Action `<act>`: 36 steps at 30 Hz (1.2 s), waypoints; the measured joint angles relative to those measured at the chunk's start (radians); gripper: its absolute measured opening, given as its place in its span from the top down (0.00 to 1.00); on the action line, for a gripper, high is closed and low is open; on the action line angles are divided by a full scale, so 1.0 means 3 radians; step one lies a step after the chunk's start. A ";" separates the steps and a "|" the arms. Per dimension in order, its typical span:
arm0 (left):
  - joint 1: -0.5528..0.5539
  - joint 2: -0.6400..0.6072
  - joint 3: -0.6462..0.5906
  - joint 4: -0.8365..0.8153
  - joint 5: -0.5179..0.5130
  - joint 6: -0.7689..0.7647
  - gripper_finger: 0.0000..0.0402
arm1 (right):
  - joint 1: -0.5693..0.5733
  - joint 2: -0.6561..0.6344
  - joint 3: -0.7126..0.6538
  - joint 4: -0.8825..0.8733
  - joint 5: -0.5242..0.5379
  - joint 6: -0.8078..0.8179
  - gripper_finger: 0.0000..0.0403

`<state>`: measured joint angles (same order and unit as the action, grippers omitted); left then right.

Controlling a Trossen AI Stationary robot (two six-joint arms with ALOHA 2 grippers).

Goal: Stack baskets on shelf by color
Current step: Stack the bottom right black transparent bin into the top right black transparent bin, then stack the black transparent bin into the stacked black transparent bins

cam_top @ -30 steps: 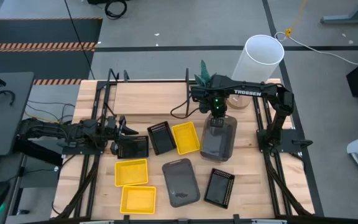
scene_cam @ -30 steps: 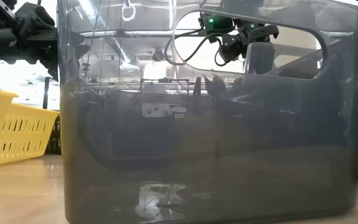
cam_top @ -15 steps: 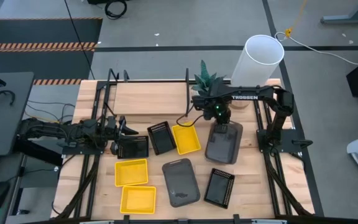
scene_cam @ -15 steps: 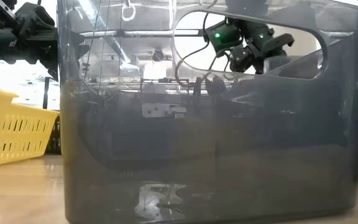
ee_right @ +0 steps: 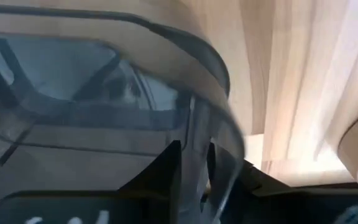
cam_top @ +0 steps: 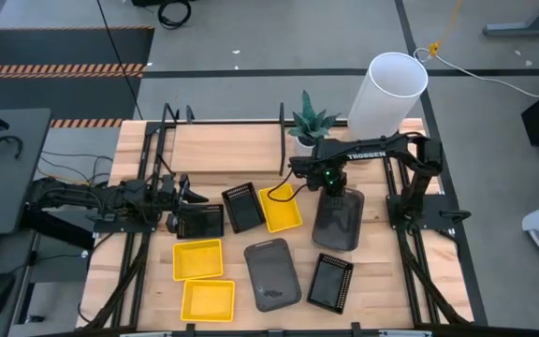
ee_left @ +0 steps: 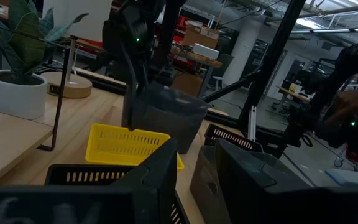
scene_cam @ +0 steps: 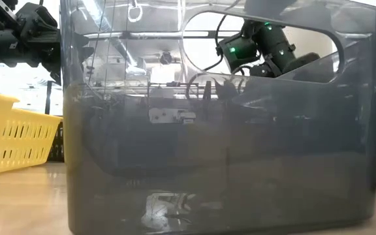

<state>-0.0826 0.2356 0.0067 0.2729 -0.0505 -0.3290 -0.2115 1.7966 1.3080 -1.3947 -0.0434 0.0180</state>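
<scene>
My right gripper [cam_top: 331,183] points steeply down at the far end of a smooth dark grey basket [cam_top: 337,220], which sits on the table right of a yellow basket [cam_top: 280,207]. In the right wrist view its fingers stand apart, one on each side of the basket's end wall [ee_right: 213,134]. A second grey basket [cam_top: 272,273] lies nearer the front. Black mesh baskets [cam_top: 242,207] [cam_top: 330,281] and two more yellow ones [cam_top: 198,258] lie around. My left gripper [cam_top: 183,192] waits open at the table's left, beside a black basket [cam_top: 199,222]. The shelf [cam_top: 223,150] runs along the far side. My right gripper has one finger [ee_right: 166,168] inside the grey basket and the other outside its far end wall, coming from above. I cannot tell whether either finger touches the wall. The basket's bottom is down on the table.
A potted plant [cam_top: 309,126] and a tall white cylinder [cam_top: 391,89] stand at the far right, close behind my right arm. A black upright divider [cam_top: 282,140] rises from the shelf. In the low view the near grey basket [scene_cam: 220,163] blocks most of the scene.
My right gripper has come down and toward the table's near edge with the grey basket. The basket, carried higher a second ago, has sunk onto the table beside the yellow basket.
</scene>
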 joint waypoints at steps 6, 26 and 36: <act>0.0000 0.0000 0.0000 0.0000 0.0000 0.0000 0.71 | -0.0002 -0.0004 -0.0073 0.0172 0.0243 0.0037 0.67; 0.0000 -0.0001 0.0000 0.0007 -0.0001 0.0000 0.71 | 0.0211 -0.0054 0.0590 -0.0323 0.0284 0.0196 0.49; 0.0001 0.0000 0.0000 0.0015 -0.0001 0.0000 0.71 | 0.0900 -0.0056 0.0606 0.0701 0.0052 0.0198 0.54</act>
<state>-0.0824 0.2356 0.0067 0.2775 -0.0509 -0.3290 0.0584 1.7798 1.4899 -1.1842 -0.0277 0.0773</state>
